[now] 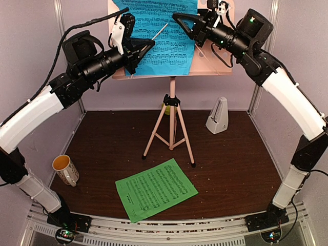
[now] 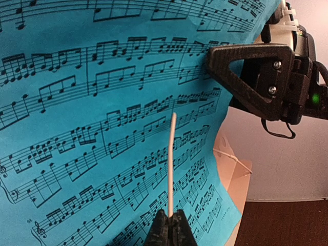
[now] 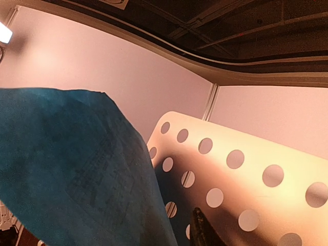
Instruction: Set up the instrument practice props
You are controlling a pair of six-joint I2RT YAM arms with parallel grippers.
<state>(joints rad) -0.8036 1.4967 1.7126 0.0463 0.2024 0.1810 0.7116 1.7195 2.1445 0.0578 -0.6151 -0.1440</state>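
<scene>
Both arms are raised to the pink music stand point(image 1: 211, 64), with the blue sheet point(image 1: 169, 51) on its perforated panel.
The left gripper point(image 1: 149, 46) has its jaws pinched on a thin white rod point(image 1: 160, 31) that slants across the front of the blue sheet. The right gripper point(image 1: 178, 18) sits at the sheet's upper right edge; its jaws are part open. The stand's 3 legs rest mid-counter point(image 1: 236, 169), with the green sheet point(image 1: 156, 188) flat in front. The metronome point(image 1: 217, 116) is right of the legs and 1 mug point(image 1: 65, 169) is at the left edge.

Top view looks down from behind — wrist views, close-up, share the blue sheet point(image 2: 102, 128).
</scene>
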